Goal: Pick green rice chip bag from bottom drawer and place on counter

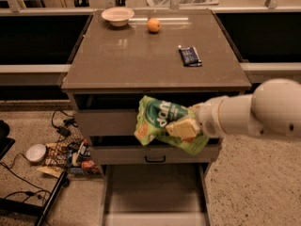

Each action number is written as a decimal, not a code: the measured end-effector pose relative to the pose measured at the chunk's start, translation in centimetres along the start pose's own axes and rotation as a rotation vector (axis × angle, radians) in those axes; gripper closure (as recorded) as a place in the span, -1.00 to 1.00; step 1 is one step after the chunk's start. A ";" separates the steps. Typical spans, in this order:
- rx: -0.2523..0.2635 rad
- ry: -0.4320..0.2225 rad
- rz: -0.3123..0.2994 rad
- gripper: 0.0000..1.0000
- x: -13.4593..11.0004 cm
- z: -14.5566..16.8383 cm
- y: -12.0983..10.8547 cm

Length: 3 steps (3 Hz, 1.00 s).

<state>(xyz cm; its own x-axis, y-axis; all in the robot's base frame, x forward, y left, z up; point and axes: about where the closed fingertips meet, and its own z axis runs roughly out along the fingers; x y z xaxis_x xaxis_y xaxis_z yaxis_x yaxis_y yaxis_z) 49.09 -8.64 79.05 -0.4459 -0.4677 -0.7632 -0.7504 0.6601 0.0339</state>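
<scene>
Gripper (182, 127) clamped on green rice chip bag (157, 117), aloft above open bottom drawer (155, 194), below counter (141, 55) level.

Speckled floor (256, 185), tangled cables (61, 127)

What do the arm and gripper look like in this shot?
The arm is smooth white rounded shells, a bulbous segment narrowing to a cylindrical wrist. The gripper, at the green rice chip bag, is blocky, cream-tan. No cables or markings visible.

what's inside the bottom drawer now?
Bottom drawer: visible floor bare; rear hidden under the cabinet. Gripper holds the green rice chip bag above, before the upper drawers.
</scene>
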 end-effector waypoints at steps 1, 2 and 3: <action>0.031 -0.009 0.009 1.00 -5.3 -2.3 -2.9; 0.062 -0.028 0.039 1.00 -10.5 -2.8 -6.4; 0.091 -0.058 0.062 1.00 -16.4 -1.5 -9.0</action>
<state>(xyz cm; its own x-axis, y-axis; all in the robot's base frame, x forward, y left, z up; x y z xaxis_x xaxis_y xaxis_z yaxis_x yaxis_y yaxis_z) 62.43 -7.80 92.18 -0.4591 -0.3907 -0.7978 -0.6734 0.7388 0.0258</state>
